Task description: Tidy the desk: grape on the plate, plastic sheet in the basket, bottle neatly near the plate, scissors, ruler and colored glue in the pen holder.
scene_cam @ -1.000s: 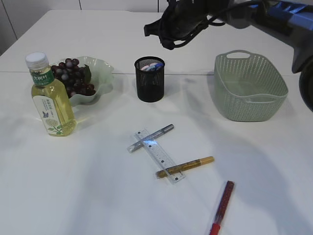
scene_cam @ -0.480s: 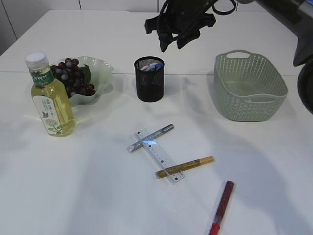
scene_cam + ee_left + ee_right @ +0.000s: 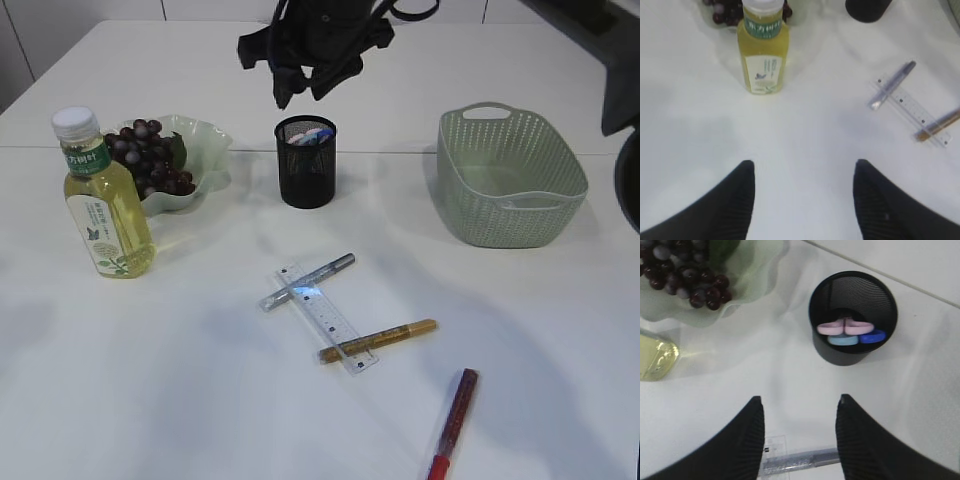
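At the bottom of the exterior frame, right of centre, we see a red glue pen [image 3: 453, 425] lying on the white table [image 3: 180, 400], slim and glittery. Just above it, mid-frame, a clear plastic ruler [image 3: 326, 318] lies slantwise with a gold glue pen [image 3: 378, 341] across its lower end and a silver glue pen [image 3: 308, 282] across its upper end; both pens touch it.

At left stands the bottle [image 3: 103, 200], upright, clear plastic with yellow liquid, a white cap and a green label. Just behind it is the plate [image 3: 205, 150], pale green and wavy-rimmed, holding the dark grapes [image 3: 150, 160]. At the right edge sits the basket [image 3: 510, 175], sage green with a woven pattern and a loop handle; we can't make out anything inside it.

Upper centre is the pen holder [image 3: 306, 162], a black mesh cylinder. In the right wrist view it holds scissor handles [image 3: 846, 328], pink loops, with blue loops [image 3: 857, 338] beside them.

The right gripper [image 3: 799, 404] hangs above the table near the holder, jaws wide and holding nothing; in the exterior view it shows dark at the top. The left gripper [image 3: 804, 170] hovers over bare table below the bottle, jaws wide, holding nothing.
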{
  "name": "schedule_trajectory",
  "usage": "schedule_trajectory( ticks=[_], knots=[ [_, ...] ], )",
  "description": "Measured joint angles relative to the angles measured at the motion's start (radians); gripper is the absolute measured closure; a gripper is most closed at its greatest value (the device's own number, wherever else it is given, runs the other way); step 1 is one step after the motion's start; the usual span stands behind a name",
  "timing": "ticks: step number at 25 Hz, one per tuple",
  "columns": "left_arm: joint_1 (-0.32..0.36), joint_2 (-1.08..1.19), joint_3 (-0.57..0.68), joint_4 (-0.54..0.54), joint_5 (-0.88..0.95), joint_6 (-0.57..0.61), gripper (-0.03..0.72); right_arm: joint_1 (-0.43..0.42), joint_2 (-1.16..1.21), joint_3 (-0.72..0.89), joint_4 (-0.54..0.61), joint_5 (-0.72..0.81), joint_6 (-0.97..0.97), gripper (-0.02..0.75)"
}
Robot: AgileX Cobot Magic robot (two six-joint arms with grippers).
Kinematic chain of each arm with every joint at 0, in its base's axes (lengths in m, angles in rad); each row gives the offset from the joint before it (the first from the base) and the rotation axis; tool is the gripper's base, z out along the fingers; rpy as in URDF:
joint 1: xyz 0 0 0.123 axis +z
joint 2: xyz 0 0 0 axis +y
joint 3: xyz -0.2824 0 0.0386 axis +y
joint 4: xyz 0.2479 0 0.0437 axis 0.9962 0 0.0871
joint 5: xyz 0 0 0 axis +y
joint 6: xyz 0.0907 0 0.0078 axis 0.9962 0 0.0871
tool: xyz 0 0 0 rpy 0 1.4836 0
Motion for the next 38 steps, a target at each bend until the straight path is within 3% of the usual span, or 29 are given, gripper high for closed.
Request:
schedule_trajectory(
  ticks=[7,20,26,38],
  knots=[
    [0.000,0.000,0.000,-0.037,0.117,0.000,0.213,0.070,-0.065,0.119,0.000,0.000,-0.040,0.361],
    [0.000,-0.012,-0.032,-0.058,0.243,0.000,0.211,0.070,-0.154,0.343,0.010,0.000,-0.041,0.361],
    [0.000,-0.013,-0.032,-0.058,0.327,0.000,0.211,0.077,-0.157,0.398,0.070,-0.002,-0.041,0.361],
    [0.000,-0.015,-0.032,-0.058,0.389,0.000,0.211,0.113,-0.157,0.521,0.050,-0.006,-0.035,0.361]
  ],
)
